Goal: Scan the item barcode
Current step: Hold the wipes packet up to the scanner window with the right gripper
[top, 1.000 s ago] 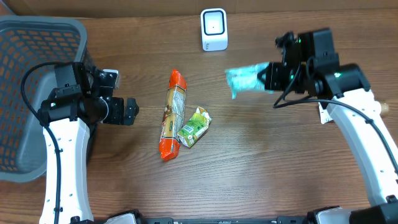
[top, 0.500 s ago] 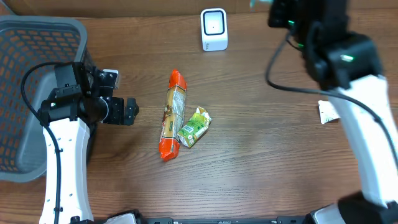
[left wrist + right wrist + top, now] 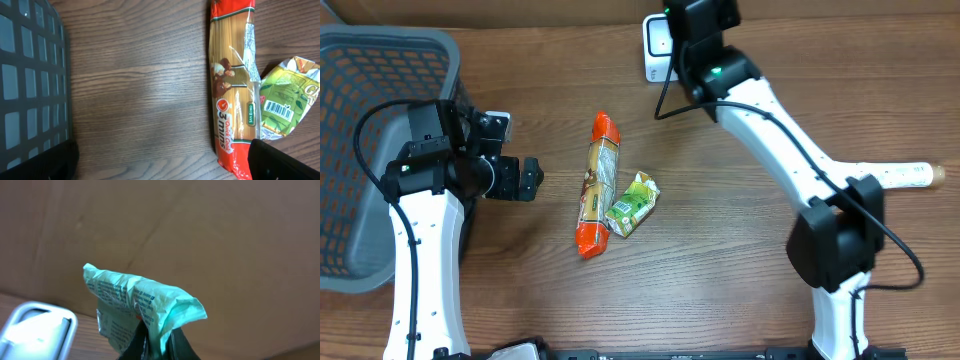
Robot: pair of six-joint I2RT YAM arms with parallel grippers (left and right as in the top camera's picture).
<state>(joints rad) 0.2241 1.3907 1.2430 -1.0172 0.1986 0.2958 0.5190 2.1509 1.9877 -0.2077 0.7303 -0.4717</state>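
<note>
Mint-green packet [image 3: 145,305] sticks up from the right pincer [image 3: 152,340], whose jaws are clamped tight on its lower edge. The right arm [image 3: 790,150] stretches diagonally up-left across the table [image 3: 740,260], with its wrist over the white scanner [image 3: 655,60] at the far edge. In the wrist view the scanner sits low and left of the packet. The left arm [image 3: 420,220] is bent beside the basket [image 3: 380,50]. Its left pincer [image 3: 530,180] gapes wide and empty, facing the pasta [image 3: 597,180] and pouch [image 3: 634,203].
</note>
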